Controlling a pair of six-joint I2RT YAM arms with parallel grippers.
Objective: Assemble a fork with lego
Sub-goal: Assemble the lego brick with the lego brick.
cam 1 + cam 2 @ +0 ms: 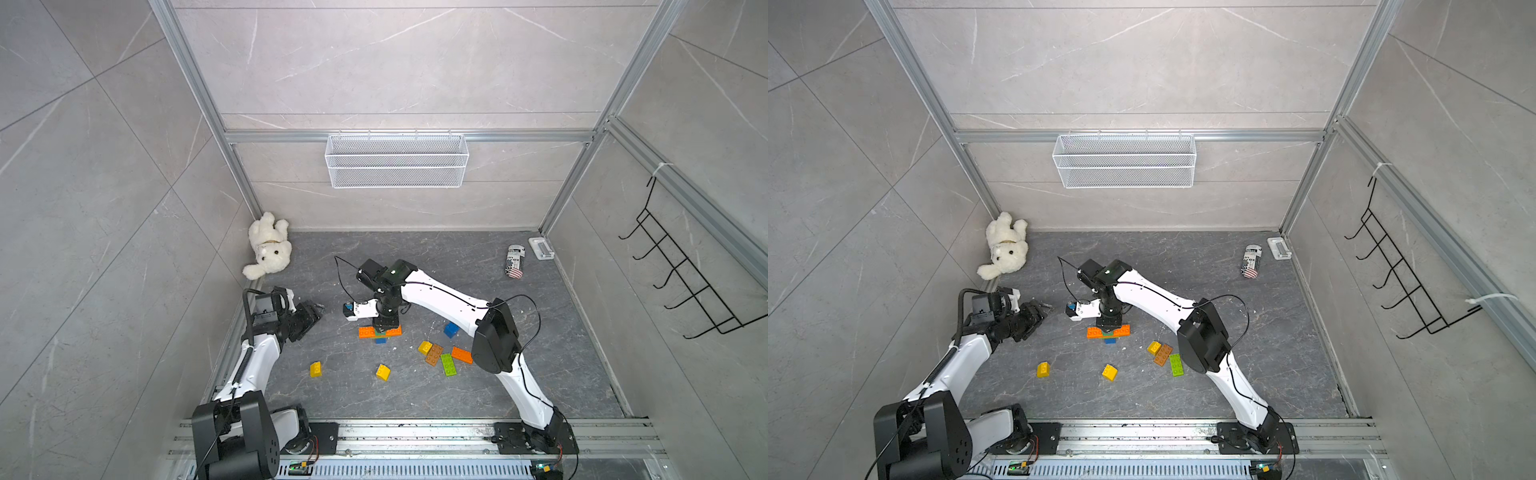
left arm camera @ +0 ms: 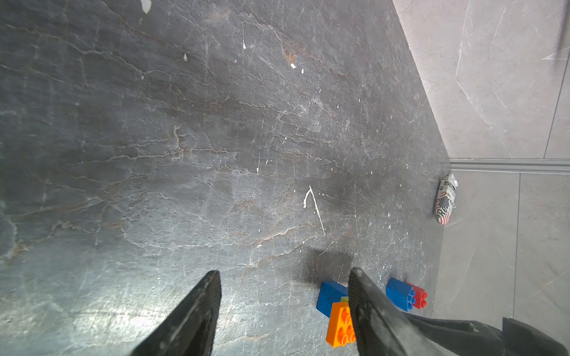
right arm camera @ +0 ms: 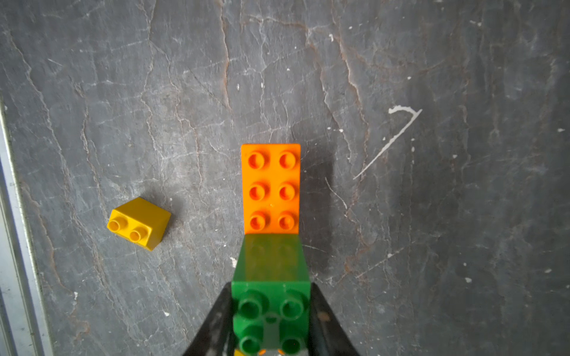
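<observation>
My right gripper points straight down at the floor's middle, shut on a green brick with its studs up. The green brick's foot meets the end of an orange brick. In both top views two orange bricks lie in a line with green between them and a blue brick in front. My left gripper hangs open and empty to the left of this build. Loose lego lies around: yellow, yellow, yellow, brown, lime, orange, blue.
A white plush bear lies in the back left corner. A printed can and a small white fitting are at the back right. A wire basket hangs on the back wall, a black hook rack on the right wall.
</observation>
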